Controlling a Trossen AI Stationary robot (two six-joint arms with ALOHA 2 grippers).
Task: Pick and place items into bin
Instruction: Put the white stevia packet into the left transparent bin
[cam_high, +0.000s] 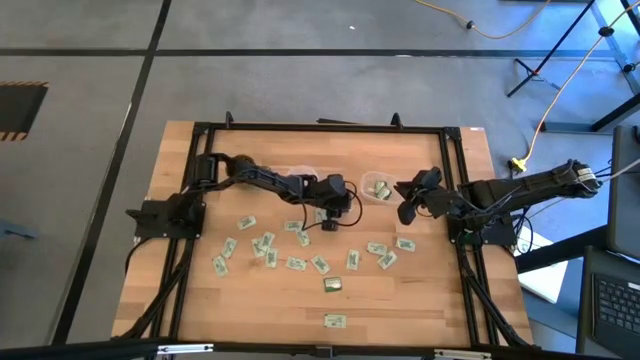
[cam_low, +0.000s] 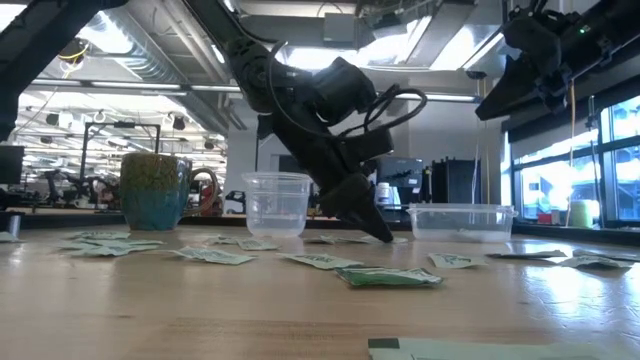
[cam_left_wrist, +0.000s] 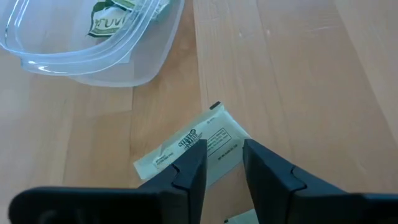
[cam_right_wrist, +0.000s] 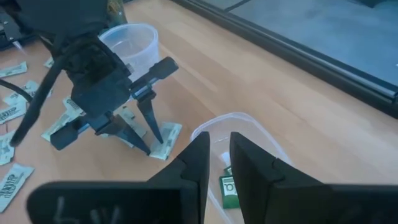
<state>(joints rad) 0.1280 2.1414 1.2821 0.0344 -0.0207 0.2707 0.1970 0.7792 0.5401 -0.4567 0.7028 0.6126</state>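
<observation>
Wooden table (cam_high: 200, 300): left claw (cam_left_wrist: 222, 163) slightly open over one packet (cam_left_wrist: 189, 144); right claw (cam_right_wrist: 216, 163) empty.

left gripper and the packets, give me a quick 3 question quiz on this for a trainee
1. True or false: the left gripper is down at the table with its fingers astride a packet.
2. Multiple choice: what already lies in the clear bin? A) nothing B) a few packets C) the ceramic mug
3. Fill in: the right gripper hangs ____ the clear bin, well off the table.

Key
1. True. The left wrist view shows open fingers either side of the packet.
2. B. Green-and-white packets show through its wall.
3. Above. The right wrist view looks down into the bin, and the low view shows the gripper raised.
</observation>
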